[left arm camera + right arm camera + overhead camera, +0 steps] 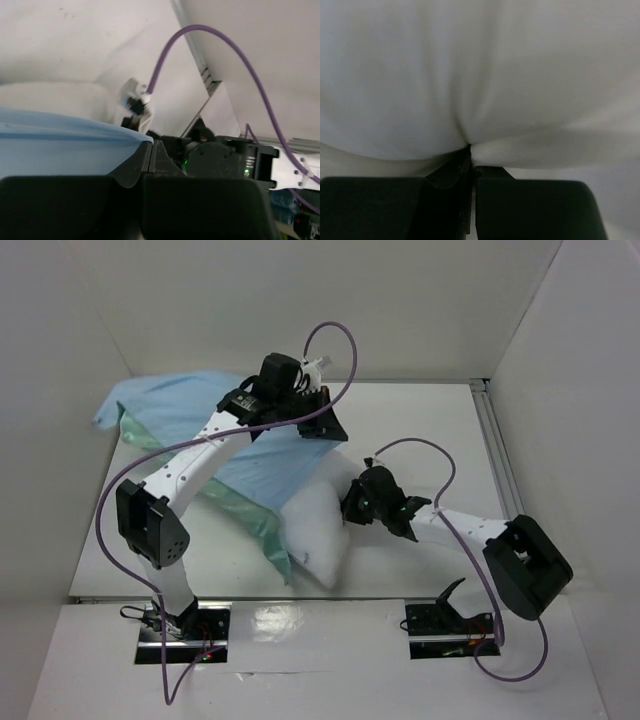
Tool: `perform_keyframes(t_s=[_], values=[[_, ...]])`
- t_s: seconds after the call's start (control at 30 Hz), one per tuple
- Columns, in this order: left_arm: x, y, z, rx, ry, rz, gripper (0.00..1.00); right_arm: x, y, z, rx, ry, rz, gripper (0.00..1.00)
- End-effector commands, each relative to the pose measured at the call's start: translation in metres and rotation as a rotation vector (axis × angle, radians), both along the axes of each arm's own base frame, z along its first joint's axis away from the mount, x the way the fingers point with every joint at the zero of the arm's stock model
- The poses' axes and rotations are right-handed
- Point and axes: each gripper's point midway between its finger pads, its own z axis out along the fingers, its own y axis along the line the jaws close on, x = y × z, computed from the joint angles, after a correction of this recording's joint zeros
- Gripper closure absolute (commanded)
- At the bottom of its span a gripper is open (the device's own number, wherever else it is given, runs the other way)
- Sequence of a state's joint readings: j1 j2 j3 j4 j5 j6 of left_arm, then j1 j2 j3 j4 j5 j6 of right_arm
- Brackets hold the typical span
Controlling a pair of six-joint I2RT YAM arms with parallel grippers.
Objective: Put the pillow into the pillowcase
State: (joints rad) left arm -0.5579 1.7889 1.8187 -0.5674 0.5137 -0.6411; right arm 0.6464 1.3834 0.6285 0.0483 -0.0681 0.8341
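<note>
White and plump, the pillow (318, 530) lies near the middle of the tabletop (430, 430). Its free end points toward 6 o'clock and its far end is covered by the pillowcase (190, 405). That cloth spreads out toward 10 o'clock, light blue on top, with a sea-green edge along its 7 o'clock side. The left claw (322, 423) sits at the cloth's 2 o'clock edge, jaws pressed together on a fold of blue fabric. The right claw (352, 502), at the pillow's 3 o'clock side, is closed, pinching a tuck of the pillow. The pillow may be partly inside the pillowcase, but the cloth hides this.
</note>
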Motion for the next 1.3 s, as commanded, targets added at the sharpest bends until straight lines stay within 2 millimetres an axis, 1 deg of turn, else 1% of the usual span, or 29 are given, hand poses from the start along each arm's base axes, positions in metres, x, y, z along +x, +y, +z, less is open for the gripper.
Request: perform_keyframes(t_s=[0.0,0.03,0.07,0.1,0.23,0.27,0.3,0.4,0.5,0.53,0.6,0.63,0.67,0.77,0.8,0.83,0.87,0.9,0.93,0.97,1.0,1.03,1.07,1.1,1.13,1.17,1.2,1.23,1.27], values=[[-0.039,-0.034,0.124,-0.323,-0.266,-0.231,1.0,-0.012,0.041,0.042,0.108,-0.062,0.107,1.0],[-0.038,-0.035,0.131,-0.329,-0.277,-0.231,1.0,-0.012,0.048,0.051,0.111,-0.091,0.125,1.0],[-0.039,-0.034,0.134,-0.326,-0.289,-0.235,1.0,-0.01,0.05,0.05,0.102,-0.096,0.133,1.0],[-0.039,-0.034,0.13,-0.313,-0.265,-0.234,1.0,-0.014,0.056,0.054,0.109,-0.102,0.151,1.0],[-0.042,-0.029,0.139,-0.302,-0.297,-0.235,1.0,-0.011,0.078,0.078,0.162,-0.2,0.18,1.0],[-0.044,-0.028,0.142,-0.302,-0.297,-0.235,1.0,-0.007,0.084,0.1,0.208,-0.259,0.176,1.0],[-0.051,-0.023,0.151,-0.309,-0.31,-0.235,1.0,-0.003,0.083,0.108,0.209,-0.295,0.142,1.0],[-0.054,-0.01,0.151,-0.254,-0.325,-0.183,1.0,-0.001,0.079,0.131,0.209,-0.38,0.103,1.0],[-0.056,0.013,0.133,-0.159,-0.309,-0.073,1.0,0.001,0.069,0.135,0.158,-0.404,0.084,1.0],[-0.061,0.022,0.134,-0.143,-0.314,-0.04,1.0,0.0,0.066,0.13,0.129,-0.399,0.095,1.0],[-0.059,0.033,0.108,-0.073,-0.267,0.019,1.0,-0.002,0.061,0.133,0.106,-0.408,0.098,1.0],[-0.059,0.035,0.104,-0.063,-0.262,0.027,1.0,-0.001,0.059,0.131,0.094,-0.402,0.091,1.0],[-0.06,0.038,0.089,-0.041,-0.229,0.041,1.0,-0.002,0.058,0.135,0.102,-0.411,0.09,1.0],[-0.063,0.04,0.07,-0.018,-0.184,0.043,1.0,-0.002,0.053,0.127,0.062,-0.398,0.087,1.0],[-0.066,0.036,0.056,-0.008,-0.155,0.006,0.99,-0.003,0.049,0.113,0.02,-0.368,0.082,1.0],[-0.069,0.033,0.051,-0.005,-0.137,-0.022,0.7,-0.003,0.046,0.104,-0.011,-0.347,0.077,1.0],[-0.074,0.032,0.042,0.009,-0.104,-0.05,0.58,-0.003,0.046,0.108,-0.015,-0.343,0.078,1.0],[-0.077,0.031,0.04,0.013,-0.096,-0.086,0.47,-0.004,0.045,0.104,-0.034,-0.325,0.082,0.97],[-0.08,0.029,0.038,0.027,-0.092,-0.103,0.33,-0.007,0.041,0.107,-0.045,-0.315,0.084,0.67],[-0.078,0.031,0.035,0.05,-0.092,-0.099,0.27,-0.01,0.041,0.115,-0.032,-0.319,0.091,0.45],[-0.078,0.035,0.038,0.086,-0.121,-0.089,0.26,-0.016,0.041,0.12,-0.029,-0.332,0.111,0.28],[-0.077,0.039,0.043,0.097,-0.145,-0.076,0.23,-0.028,0.036,0.128,-0.027,-0.332,0.126,0.22],[-0.077,0.044,0.051,0.104,-0.179,-0.061,0.23,-0.028,0.026,0.131,-0.046,-0.339,0.099,0.17],[-0.071,0.052,0.055,0.136,-0.22,-0.022,0.26,-0.034,0.021,0.133,-0.056,-0.34,0.099,0.17],[-0.063,0.064,0.06,0.148,-0.236,0.028,0.34,-0.04,0.004,0.137,-0.077,-0.335,0.065,0.17],[-0.058,0.073,0.064,0.162,-0.256,0.071,0.52,-0.042,-0.003,0.144,-0.081,-0.343,0.051,0.17],[-0.049,0.09,0.069,0.205,-0.291,0.162,0.88,-0.044,-0.012,0.147,-0.087,-0.346,0.026,0.27],[-0.037,0.107,0.063,0.238,-0.288,0.228,1.0,-0.048,-0.022,0.163,-0.072,-0.363,0.0,0.4],[-0.029,0.118,0.057,0.26,-0.272,0.275,1.0,-0.045,-0.032,0.171,-0.083,-0.386,-0.042,0.54]])
